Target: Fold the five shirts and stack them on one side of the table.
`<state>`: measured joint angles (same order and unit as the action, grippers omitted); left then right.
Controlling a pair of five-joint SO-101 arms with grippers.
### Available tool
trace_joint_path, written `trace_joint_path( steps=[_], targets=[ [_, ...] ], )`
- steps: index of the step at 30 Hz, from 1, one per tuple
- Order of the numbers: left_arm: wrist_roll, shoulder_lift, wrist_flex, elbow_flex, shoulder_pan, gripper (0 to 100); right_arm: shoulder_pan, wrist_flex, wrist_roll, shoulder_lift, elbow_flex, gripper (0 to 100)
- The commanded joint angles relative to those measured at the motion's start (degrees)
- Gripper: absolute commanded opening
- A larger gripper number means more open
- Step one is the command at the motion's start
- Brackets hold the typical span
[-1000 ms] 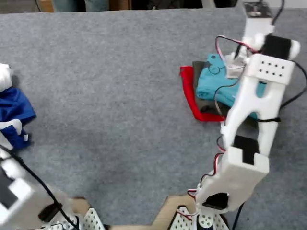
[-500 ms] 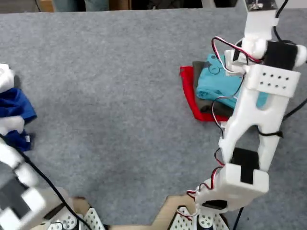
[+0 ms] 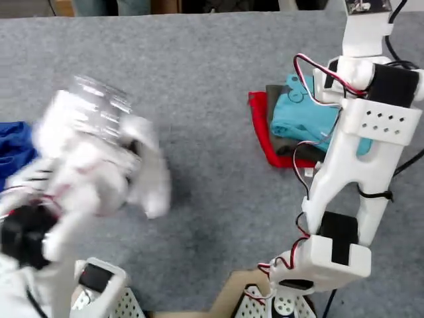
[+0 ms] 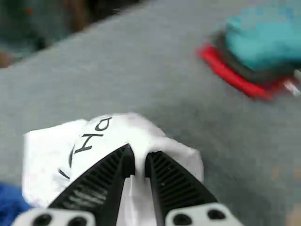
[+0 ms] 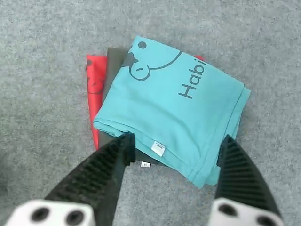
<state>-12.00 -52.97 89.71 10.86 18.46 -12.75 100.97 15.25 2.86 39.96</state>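
The table is covered in grey, felt-like nap. Near its right edge lies a stack of three folded shirts, soft and flat. A teal shirt with dark line print lies on top of a dark grey shirt. A red shirt lies at the bottom, with only a strip of it showing along one side. A small white tag sticks out from the teal hem.

At the table's left edge lies a crumpled blue shirt, cut off by the frame. In the high view the right arm hides part of the stack. There the white cloth cannot be told apart from the white left arm.

The left pincer has its ribbed black jaws nearly together, pinching a bunched white shirt with black lettering. The right pincer is spread wide above the stack, one jaw to each side of the teal shirt. It holds nothing, and it does not touch the cloth.
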Motion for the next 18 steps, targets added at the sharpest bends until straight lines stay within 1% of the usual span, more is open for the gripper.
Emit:
trace_joint_path(
  steps=[1, 2, 4, 5, 7, 8, 10, 13, 16, 18],
  targets=[
    [-0.18, 0.18, 1.32, 4.88, 9.19, 5, 2.29, 0.26, -0.53, -2.24, -0.04, 28.6],
    [-0.09, 0.62, 1.76, 6.11, 9.19, 10, 3.08, 0.26, -0.53, -2.15, -0.84, 28.6],
    [1.23, 0.88, 4.13, 6.81, 8.57, 23, 5.8, 0.26, -0.53, -2.15, -3.38, 28.7],
    [3.96, 0.88, 5.54, 6.37, 6.99, 27, 7.38, 0.26, -0.53, -2.15, -4.97, 28.7],
    [8.97, 0.79, 6.77, 4.79, 1.89, 28, 11.16, -0.09, -0.44, -1.98, -8.22, 28.7],
    [9.67, 0.79, 6.86, 4.18, -1.01, 28, 13.27, -0.26, -0.35, -1.98, -9.89, 28.7],
    [9.85, 0.79, 6.86, 3.74, -9.89, 28, 18.11, -1.93, -0.44, -1.8, -13.49, 28.7],
    [9.58, 1.85, 6.51, 6.55, -27.82, 28, 26.46, -4.75, -0.53, 0.13, -18.15, 28.7],
    [9.49, 3.87, -1.14, 16.75, -45.05, 28, 35.08, -7.74, -0.79, 5.49, -21.32, 28.7],
    [9.49, 5.63, -7.3, 23.87, -55.16, 28, 40.44, -9.93, -2.37, 10.33, -21.85, 28.7]
  ],
)
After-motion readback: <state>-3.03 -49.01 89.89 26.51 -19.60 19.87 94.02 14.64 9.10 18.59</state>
